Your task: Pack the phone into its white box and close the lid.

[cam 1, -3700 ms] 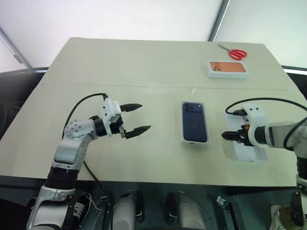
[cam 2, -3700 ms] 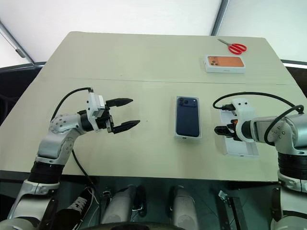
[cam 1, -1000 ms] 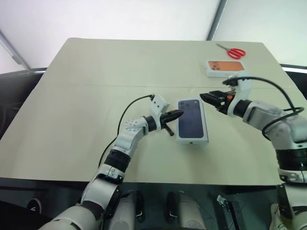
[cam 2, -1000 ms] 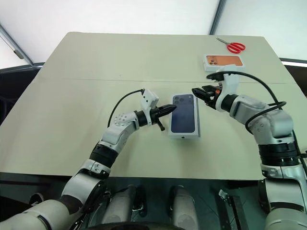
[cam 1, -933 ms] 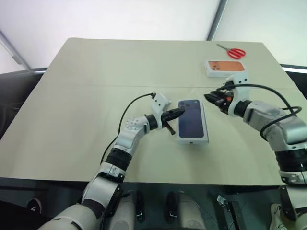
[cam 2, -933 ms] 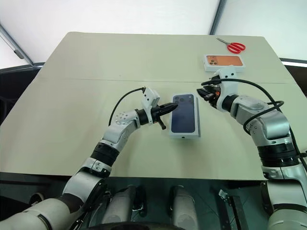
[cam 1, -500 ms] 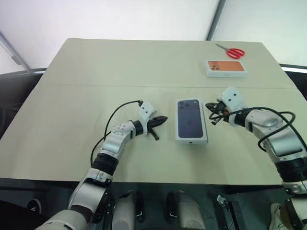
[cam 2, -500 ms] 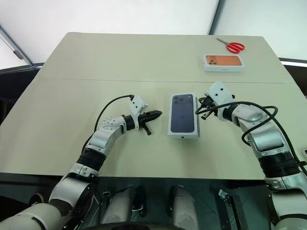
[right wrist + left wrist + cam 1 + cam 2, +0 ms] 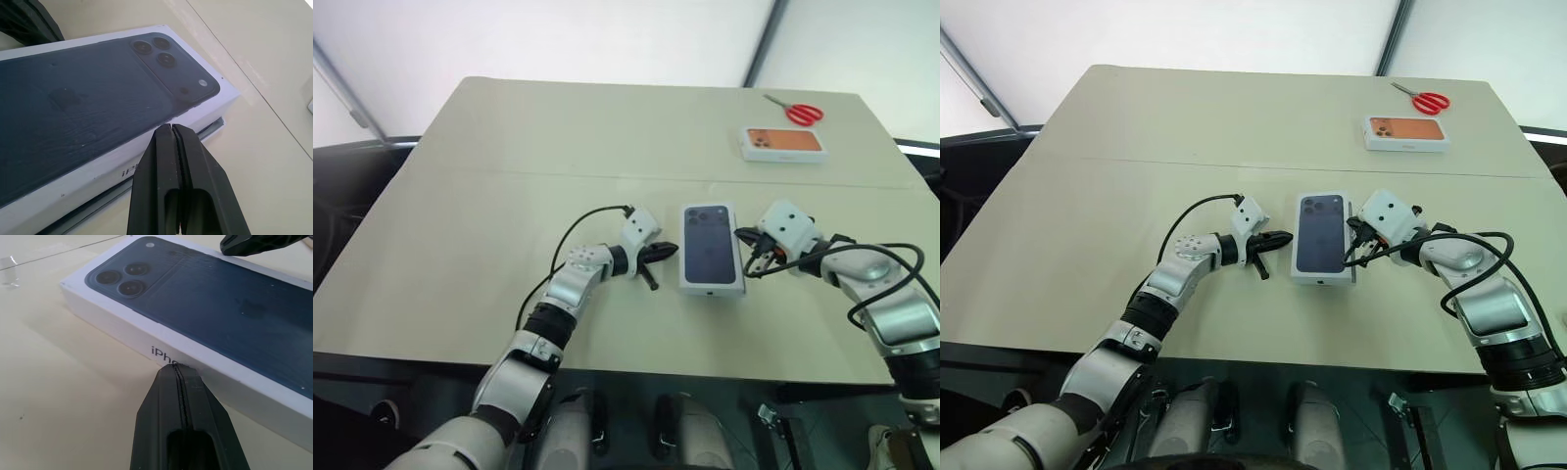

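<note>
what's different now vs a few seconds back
The lid that lay beside the right gripper now covers the white box, the phone no longer in sight; on the right a strip of box still shows beneath it. The left gripper, open earlier, is shut at the lid's left side; the right one is shut at its right side. The scissors and the orange-printed box stayed put.

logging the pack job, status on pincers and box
Both pincers shut, left pincer and right pincer flanking the lid. Lid on white box, gap at base. Nothing blocking.

Beige table (image 9: pixel 509 147) bears lid (image 9: pixel 712 248), orange-printed box (image 9: pixel 782 143), scissors (image 9: pixel 795 112).
</note>
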### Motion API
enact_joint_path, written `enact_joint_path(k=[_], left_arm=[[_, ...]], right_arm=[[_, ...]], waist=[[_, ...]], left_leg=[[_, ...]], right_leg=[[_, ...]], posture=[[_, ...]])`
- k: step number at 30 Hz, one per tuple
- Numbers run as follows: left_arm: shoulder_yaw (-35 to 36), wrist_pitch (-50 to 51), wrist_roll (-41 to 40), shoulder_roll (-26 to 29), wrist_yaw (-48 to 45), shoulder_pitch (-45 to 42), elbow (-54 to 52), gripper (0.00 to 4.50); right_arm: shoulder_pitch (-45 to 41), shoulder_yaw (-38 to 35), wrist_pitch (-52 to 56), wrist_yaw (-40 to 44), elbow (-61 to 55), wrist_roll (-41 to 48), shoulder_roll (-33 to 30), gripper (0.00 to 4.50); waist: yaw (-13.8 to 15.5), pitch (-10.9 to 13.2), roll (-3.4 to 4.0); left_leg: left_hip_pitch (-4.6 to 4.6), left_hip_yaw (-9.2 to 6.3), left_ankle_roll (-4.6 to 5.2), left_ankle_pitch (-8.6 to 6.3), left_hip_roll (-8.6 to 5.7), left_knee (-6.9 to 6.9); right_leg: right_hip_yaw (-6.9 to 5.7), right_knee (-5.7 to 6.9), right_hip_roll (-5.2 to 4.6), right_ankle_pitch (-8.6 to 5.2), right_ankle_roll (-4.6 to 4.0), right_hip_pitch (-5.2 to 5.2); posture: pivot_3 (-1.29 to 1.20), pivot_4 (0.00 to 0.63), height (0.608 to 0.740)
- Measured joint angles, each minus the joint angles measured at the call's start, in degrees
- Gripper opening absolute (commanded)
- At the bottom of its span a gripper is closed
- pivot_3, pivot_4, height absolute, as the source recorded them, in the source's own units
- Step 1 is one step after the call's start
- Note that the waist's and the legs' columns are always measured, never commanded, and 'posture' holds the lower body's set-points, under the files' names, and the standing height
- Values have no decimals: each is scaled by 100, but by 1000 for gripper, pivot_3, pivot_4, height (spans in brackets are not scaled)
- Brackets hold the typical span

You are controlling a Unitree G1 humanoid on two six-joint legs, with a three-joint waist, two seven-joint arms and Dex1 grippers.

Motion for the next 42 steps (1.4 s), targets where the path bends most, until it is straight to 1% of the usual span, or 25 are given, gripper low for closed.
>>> enact_joint_path(k=[9, 15, 19, 29, 36, 39, 42], left_arm=[[65, 17, 7, -176, 17, -57, 122, 0], [146, 177, 2, -227, 33, -56, -49, 0], [160, 264, -1, -254, 66, -55, -229, 0], [151, 286, 6, -250, 100, -25, -318, 0], [138, 285, 7, -276, 104, -27, -325, 0], [130, 260, 12, -261, 105, -27, -323, 0], [122, 251, 12, -255, 106, -27, -323, 0]], right_arm=[[80, -10, -6, 90, -123, -236, 54, 38], [38, -95, 99, 114, -74, -277, 132, 38], [40, -94, -107, 155, 30, -445, 90, 38], [41, -92, -187, 300, 51, -657, 89, 38], [-78, -189, -127, 131, 444, -780, 106, 38], [-50, -191, -165, 212, 478, -818, 60, 38], [21, -189, -165, 288, 396, -770, 174, 38]], waist=[[1, 0, 0], [-2, 0, 0], [-1, 0, 0], [-1, 0, 0], [-15, 0, 0], [-16, 1, 0], [-19, 1, 0]], left_leg=[[0, -2, 1, -1, -2, 3], [-2, -2, -5, 3, -2, 5], [-2, -2, -1, 1, -3, 5], [-2, -2, -5, 3, -3, 6], [-2, -1, -11, 7, -3, 6], [-2, -1, -10, 6, -2, 6], [-1, -1, -11, 6, -1, 6]], right_leg=[[-2, 0, -4, 0, 1, 3], [-2, 0, -4, 0, 1, 2], [-2, 0, -3, 0, 1, 3], [-3, 0, -3, 0, 2, 3], [-3, 1, -2, 0, 2, 3], [-3, 1, -1, 0, 2, 2], [-2, 1, -1, 0, 2, 2]], posture=[[0, 150, 738], [0, 150, 738], [0, 150, 738], [0, 150, 738], [0, 150, 738], [0, 150, 738], [0, 150, 738]])
